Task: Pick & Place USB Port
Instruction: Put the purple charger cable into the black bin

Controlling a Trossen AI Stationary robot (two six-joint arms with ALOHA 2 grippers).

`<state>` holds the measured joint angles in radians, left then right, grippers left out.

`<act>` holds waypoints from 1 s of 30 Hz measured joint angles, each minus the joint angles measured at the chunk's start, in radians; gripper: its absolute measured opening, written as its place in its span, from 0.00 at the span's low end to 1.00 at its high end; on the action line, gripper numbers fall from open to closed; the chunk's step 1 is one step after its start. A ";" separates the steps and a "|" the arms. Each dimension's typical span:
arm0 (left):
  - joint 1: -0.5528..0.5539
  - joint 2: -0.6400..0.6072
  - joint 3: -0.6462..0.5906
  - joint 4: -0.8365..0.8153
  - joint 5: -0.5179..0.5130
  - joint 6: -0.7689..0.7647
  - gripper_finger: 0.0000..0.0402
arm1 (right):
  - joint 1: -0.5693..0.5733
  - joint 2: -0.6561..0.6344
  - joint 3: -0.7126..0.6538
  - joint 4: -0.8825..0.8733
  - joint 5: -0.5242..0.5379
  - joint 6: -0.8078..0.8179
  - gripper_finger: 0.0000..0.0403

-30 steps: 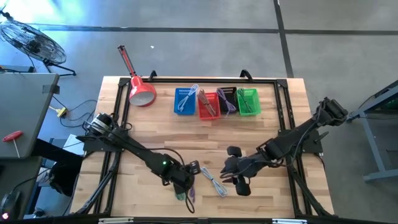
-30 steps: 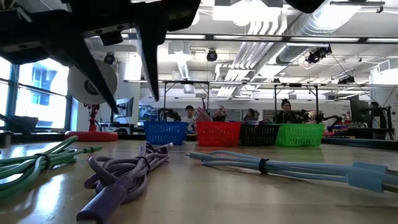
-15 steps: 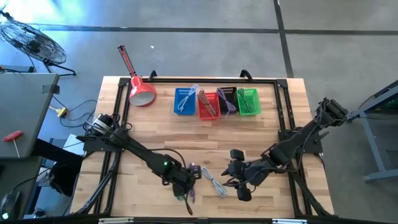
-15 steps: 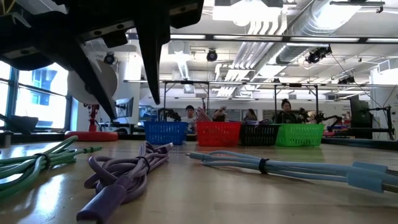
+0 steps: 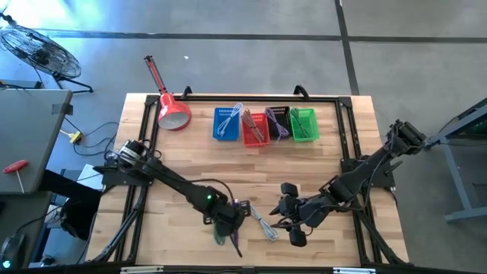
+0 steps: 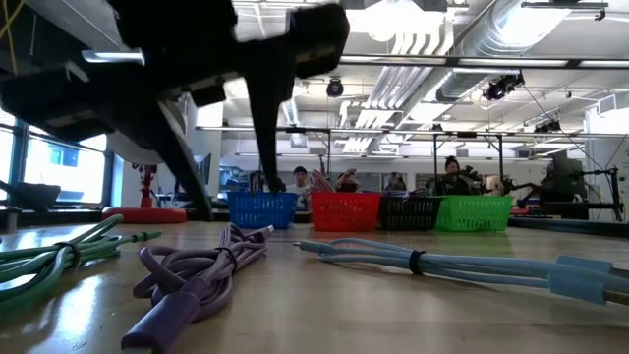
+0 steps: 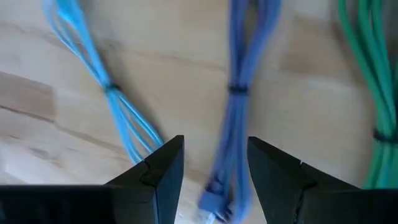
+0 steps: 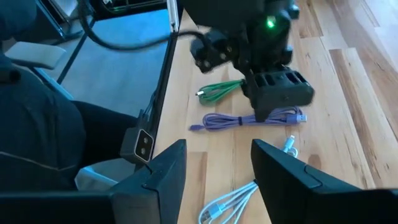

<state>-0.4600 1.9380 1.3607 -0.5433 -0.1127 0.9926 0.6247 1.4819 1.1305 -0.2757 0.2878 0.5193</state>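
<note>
While the left gripper (image 7: 210, 165) hangs with jaws spread over the purple cable (image 7: 239, 106) lying free on the table (image 5: 183, 167), it looks poised to descend and close.

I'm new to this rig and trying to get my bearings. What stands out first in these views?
Four small baskets, blue, red, black and green, line the table's far edge, each holding a cable. Near the front edge the left gripper hangs open over a purple cable lying between a light blue cable and a green cable. The right gripper, also open, waits beside them.
</note>
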 joint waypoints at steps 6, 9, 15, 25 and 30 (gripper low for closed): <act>0.030 0.042 0.000 0.001 0.029 -0.002 0.42 | 0.000 0.007 0.000 0.003 -0.001 -0.001 0.43; 0.036 0.060 0.000 -0.001 0.040 -0.001 0.42 | 0.000 0.008 0.000 0.005 -0.001 -0.002 0.43; 0.041 0.071 0.002 0.003 0.055 0.028 0.41 | 0.000 0.008 0.000 0.004 0.014 -0.005 0.43; 0.041 0.073 0.002 0.013 -0.009 0.024 0.04 | 0.000 0.008 0.000 0.004 0.048 -0.022 0.43; 0.040 0.071 0.000 0.021 -0.082 0.020 0.02 | 0.000 0.008 0.000 0.005 0.056 -0.022 0.43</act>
<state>-0.4202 2.0089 1.3609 -0.5219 -0.1947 1.0127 0.6247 1.4899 1.1305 -0.2710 0.3437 0.4973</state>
